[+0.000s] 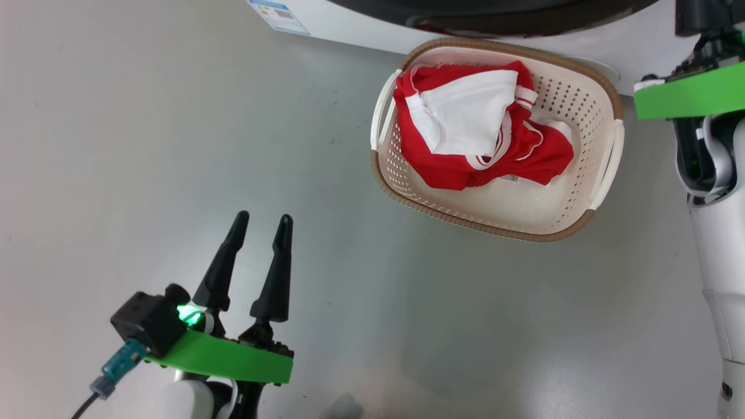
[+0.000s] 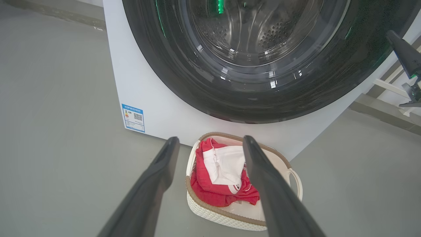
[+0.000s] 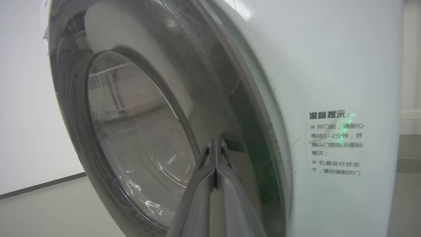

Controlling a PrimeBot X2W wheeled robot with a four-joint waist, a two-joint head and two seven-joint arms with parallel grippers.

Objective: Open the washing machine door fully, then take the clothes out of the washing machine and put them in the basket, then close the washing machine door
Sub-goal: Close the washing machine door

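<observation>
The left gripper hovered over the grey floor, its two dark fingers spread wide with nothing between them. The red and white clothes lay bunched inside the cream perforated basket, which stood on the floor just in front of the white washing machine. The washing machine door, black-rimmed with a clear glass bowl at its centre, sat flush against the machine's front. The right gripper had its fingers pressed together, holding nothing, tips close against the door's black rim
</observation>
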